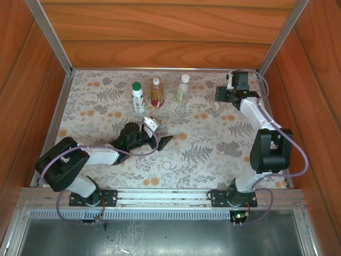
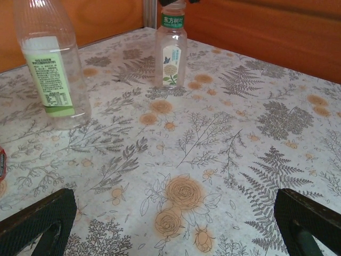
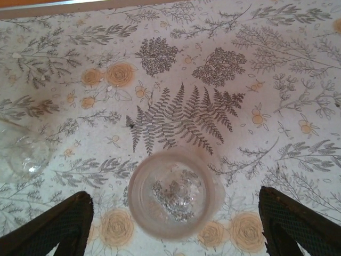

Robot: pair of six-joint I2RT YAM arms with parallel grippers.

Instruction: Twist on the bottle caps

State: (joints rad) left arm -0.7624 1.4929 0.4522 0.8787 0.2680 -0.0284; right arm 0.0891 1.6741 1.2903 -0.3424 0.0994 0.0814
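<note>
Floral table [image 3: 176, 64], bottle [image 3: 169, 194] between right fingers [image 3: 59, 226]

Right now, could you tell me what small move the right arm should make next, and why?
Probably close the right end effector gently around the top of the short clear bottle. In the right wrist view, the bottle's round top sits centred between the open fingers, and neither one touches it.

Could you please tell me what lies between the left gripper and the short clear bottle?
Nothing but bare floral table cover, as the left wrist view shows, between the left gripper and the short clear bottle.
</note>
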